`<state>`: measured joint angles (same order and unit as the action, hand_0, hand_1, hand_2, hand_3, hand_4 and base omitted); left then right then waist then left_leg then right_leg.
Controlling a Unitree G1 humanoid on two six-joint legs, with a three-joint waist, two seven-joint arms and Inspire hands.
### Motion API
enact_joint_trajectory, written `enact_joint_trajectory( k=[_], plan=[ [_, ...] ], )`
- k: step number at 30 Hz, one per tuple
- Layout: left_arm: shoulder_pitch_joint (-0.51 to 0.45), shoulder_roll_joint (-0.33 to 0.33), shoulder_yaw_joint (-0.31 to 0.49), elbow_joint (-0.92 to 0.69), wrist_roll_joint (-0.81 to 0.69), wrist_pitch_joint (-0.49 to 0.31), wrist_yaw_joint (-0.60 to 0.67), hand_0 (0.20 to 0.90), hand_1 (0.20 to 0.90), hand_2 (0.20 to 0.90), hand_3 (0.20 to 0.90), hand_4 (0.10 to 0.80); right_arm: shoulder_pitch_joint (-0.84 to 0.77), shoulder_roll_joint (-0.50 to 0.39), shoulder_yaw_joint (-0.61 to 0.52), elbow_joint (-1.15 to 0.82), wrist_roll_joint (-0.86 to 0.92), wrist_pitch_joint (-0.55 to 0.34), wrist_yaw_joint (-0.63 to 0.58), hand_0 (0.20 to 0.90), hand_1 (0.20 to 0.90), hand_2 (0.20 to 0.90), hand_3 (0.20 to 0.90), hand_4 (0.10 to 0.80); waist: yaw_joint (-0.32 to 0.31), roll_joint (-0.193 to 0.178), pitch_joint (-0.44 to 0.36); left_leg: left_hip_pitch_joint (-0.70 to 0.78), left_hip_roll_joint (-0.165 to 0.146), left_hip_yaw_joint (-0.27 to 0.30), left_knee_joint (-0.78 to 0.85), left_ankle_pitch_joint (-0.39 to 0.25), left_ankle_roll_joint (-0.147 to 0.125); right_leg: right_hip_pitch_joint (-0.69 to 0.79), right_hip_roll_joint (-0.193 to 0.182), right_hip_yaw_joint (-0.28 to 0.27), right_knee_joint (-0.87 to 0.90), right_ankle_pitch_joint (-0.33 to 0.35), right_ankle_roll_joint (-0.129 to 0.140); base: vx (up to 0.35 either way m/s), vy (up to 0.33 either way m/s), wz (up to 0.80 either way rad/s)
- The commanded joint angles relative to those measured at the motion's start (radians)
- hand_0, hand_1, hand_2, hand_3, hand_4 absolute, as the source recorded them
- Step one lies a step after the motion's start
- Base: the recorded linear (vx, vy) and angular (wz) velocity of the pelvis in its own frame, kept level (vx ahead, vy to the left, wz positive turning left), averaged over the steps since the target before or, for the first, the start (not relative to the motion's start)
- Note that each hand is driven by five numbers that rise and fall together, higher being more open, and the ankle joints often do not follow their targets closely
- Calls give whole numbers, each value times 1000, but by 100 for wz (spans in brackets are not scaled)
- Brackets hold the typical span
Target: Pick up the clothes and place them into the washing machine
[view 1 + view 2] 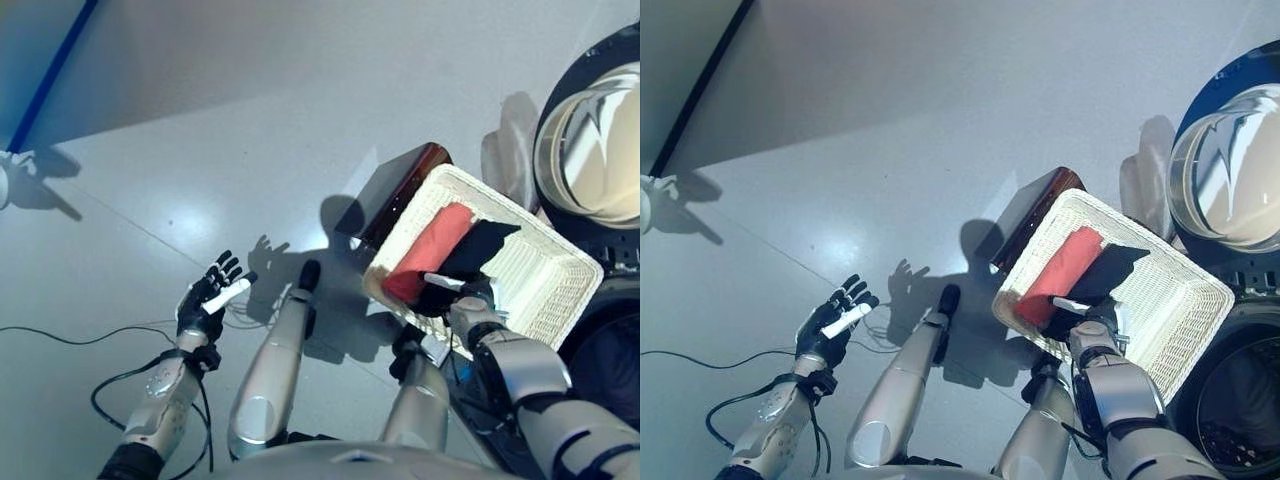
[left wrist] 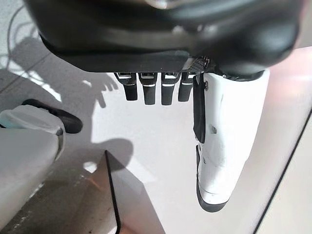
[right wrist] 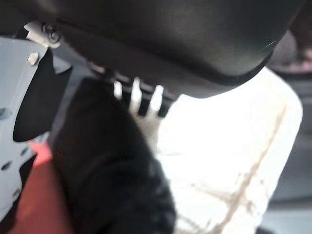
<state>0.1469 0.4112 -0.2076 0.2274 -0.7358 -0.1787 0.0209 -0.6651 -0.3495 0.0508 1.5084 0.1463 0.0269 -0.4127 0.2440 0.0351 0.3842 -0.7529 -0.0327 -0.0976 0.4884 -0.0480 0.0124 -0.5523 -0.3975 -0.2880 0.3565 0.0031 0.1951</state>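
The black garment (image 1: 478, 250) lies in the white basket (image 1: 545, 275), draped partly over a red garment (image 1: 432, 252) that runs along the basket's near-left side. My right hand (image 1: 462, 296) is down at the near edge of the basket, right on the black cloth. In the right wrist view the dark fabric (image 3: 107, 165) bulks up against the fingers with the red cloth (image 3: 34, 195) beside it, but the cloth hides the fingertips, so I cannot tell whether the hand has closed on it or only rests there.

I judge the step in hand to be the grab on the black piece. To do it well I want the fingers sunk deep enough to gather a real fold, not just the top layer, and I want the thumb pinching across from them before I lift. The red garment touches the black one, so a slow, straight lift should show me whether it is coming along; if it does, that is fine for the task, but a half-caught piece could drop on the floor (image 1: 250, 120).

The washing machine (image 1: 1240, 400) sits just beyond the basket on my right, its door (image 1: 1228, 165) swung open, so the carry is short. The basket rests on a dark stool (image 1: 400, 185) and could tip if I drag sideways.

My left hand (image 1: 208, 295) hangs open over the floor, well apart, holding nothing.
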Motion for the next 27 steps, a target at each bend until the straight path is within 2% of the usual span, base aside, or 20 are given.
enact_joint_trajectory(
  k=[1,2,3,10,21,24,25,26,27],
  plan=[
    [47,76,66,-132,31,-41,-5,900,900,900,900,800,74,-14,39,24,-80,75,29,656,656,656,656,625,39,20,-2,-67,45,-42,23,-37,-88,-27,-37,62,91,-31,23,-27,25,-9],
    [52,77,68,-141,32,-39,-4,900,900,900,900,800,73,-17,42,21,-88,78,31,318,318,318,318,384,38,22,-1,-73,50,-39,34,-41,-87,-44,-34,68,107,-40,20,-41,27,-14],
    [56,77,69,-146,32,-38,-3,900,900,900,900,800,69,-24,39,21,-89,80,35,200,200,200,200,300,37,25,2,-83,53,-37,50,-46,-86,-64,-34,76,127,-46,19,-35,14,-16],
    [60,76,62,-144,32,-29,-9,900,900,900,900,800,66,-54,32,23,-101,80,27,200,200,200,200,300,26,42,-2,-107,68,-32,98,-64,-86,-121,-35,103,197,-81,15,-4,-12,-10],
    [58,76,56,-124,29,-43,1,900,900,900,900,800,68,-74,-12,10,-14,34,3,200,200,200,200,300,10,49,-15,-98,79,-17,60,-54,-89,-140,-34,115,182,-73,22,5,-3,-2],
    [55,74,57,-116,29,-51,6,900,900,900,900,800,71,-90,-52,-5,53,6,-10,200,200,200,200,300,2,49,-18,-89,82,-7,46,-51,-90,-138,-34,119,168,-69,24,8,1,-1],
    [53,70,61,-106,30,-57,16,900,900,900,900,800,76,-116,-118,-25,162,-33,-23,200,200,200,200,300,-10,49,-21,-81,87,1,36,-48,-91,-135,-32,124,155,-66,25,-88,26,-5],
    [49,71,60,-100,31,-59,19,900,900,900,900,800,78,-124,-141,-37,207,-54,-28,200,200,200,200,300,-14,51,-16,-87,86,7,20,-8,-87,-142,-33,122,136,-31,17,-82,30,-9],
    [46,70,60,-94,32,-62,23,900,900,900,900,800,79,-137,-181,-57,279,-84,-35,200,200,200,200,300,-20,51,-16,-80,89,13,14,-7,-87,-141,-32,127,130,-27,18,-92,35,-15]
  ],
)
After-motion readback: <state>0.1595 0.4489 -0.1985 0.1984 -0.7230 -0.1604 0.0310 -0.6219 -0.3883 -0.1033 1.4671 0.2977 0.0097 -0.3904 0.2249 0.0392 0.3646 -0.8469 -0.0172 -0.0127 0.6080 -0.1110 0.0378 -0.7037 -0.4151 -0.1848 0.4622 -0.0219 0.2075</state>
